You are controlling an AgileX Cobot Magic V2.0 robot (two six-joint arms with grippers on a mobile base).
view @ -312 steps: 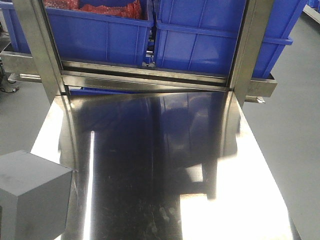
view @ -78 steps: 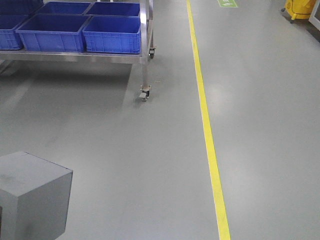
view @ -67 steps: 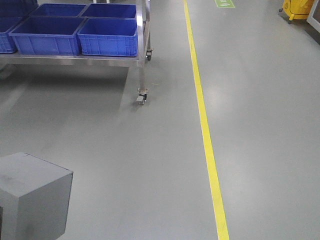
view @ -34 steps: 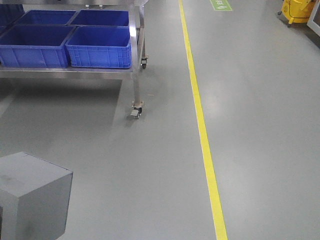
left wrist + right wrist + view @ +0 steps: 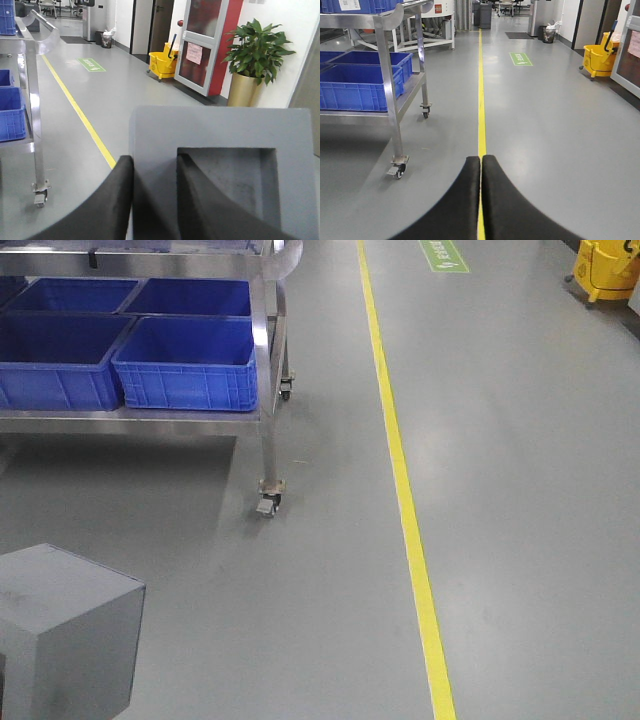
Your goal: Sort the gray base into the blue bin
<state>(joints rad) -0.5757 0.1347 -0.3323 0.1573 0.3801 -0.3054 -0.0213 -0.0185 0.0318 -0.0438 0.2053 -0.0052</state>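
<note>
Front view: the wheeled rack (image 5: 268,390) carrying the blue bin (image 5: 185,365) sits larger and lower in the upper left than half a second ago. Judged: the robot is closing on the drop-off. The gray base (image 5: 65,630) keeps its lower-left place. Only the left wrist view shows the grasp: the left end effector (image 5: 152,167) pinches the wall beside the recess. The right wrist view shows the right end effector (image 5: 481,165) clenched, empty.
</note>
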